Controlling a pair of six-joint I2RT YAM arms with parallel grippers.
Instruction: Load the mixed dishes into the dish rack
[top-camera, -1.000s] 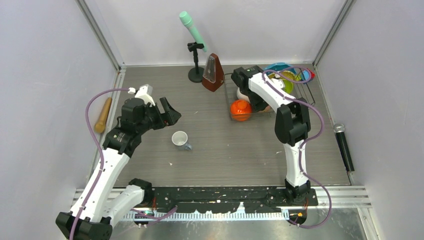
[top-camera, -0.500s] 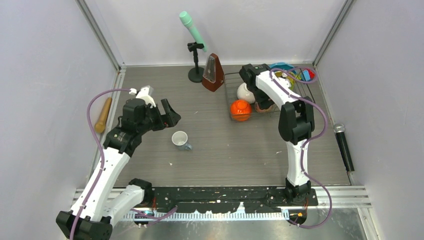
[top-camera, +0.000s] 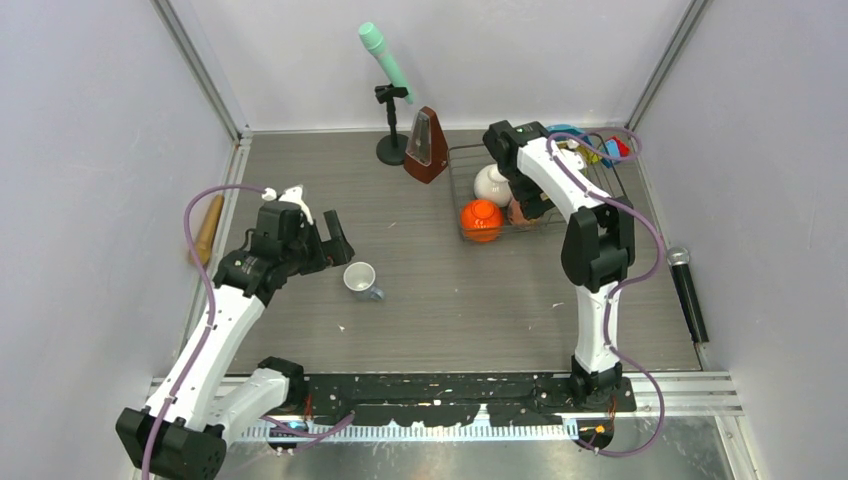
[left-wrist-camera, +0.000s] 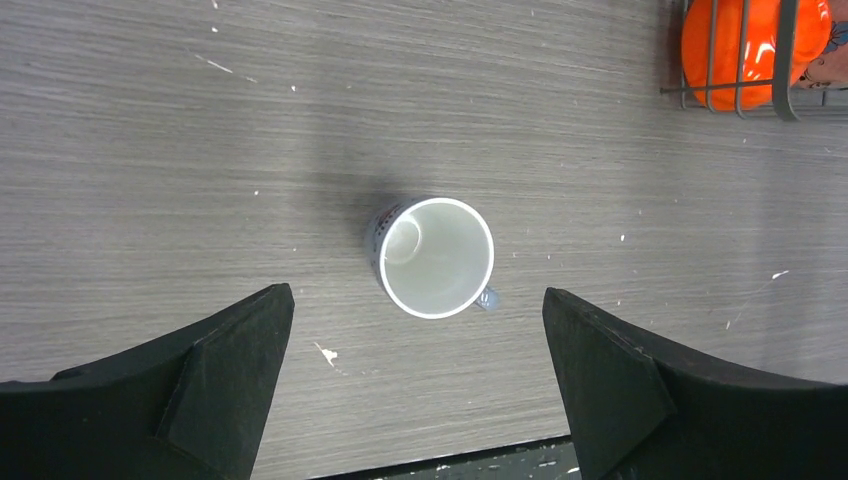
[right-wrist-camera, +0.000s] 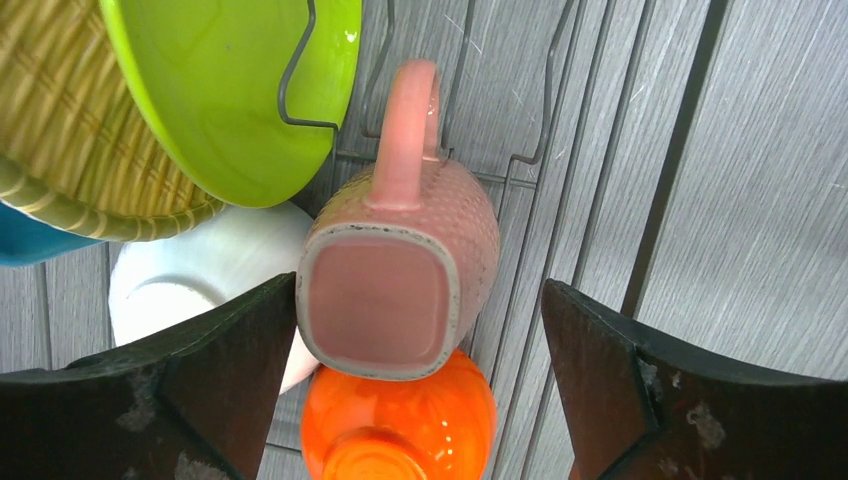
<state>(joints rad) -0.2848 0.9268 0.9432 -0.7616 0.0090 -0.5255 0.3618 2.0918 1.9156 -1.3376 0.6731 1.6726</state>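
The left gripper (left-wrist-camera: 415, 293) gapes empty over the grey mug (left-wrist-camera: 435, 258), left of the rack (right-wrist-camera: 677, 140); the right gripper (right-wrist-camera: 420, 290) gapes empty over the pink mug (right-wrist-camera: 400, 250) inside it.

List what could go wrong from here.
1. The small mug stands upright on the table below the open left end effector, handle toward one finger; closing could catch the handle and tip it.
2. The pink mug sits upside down in the rack, crowded by the white bowl, orange bowl and green plate; the open right end effector, close above, could knock it when pulling away.
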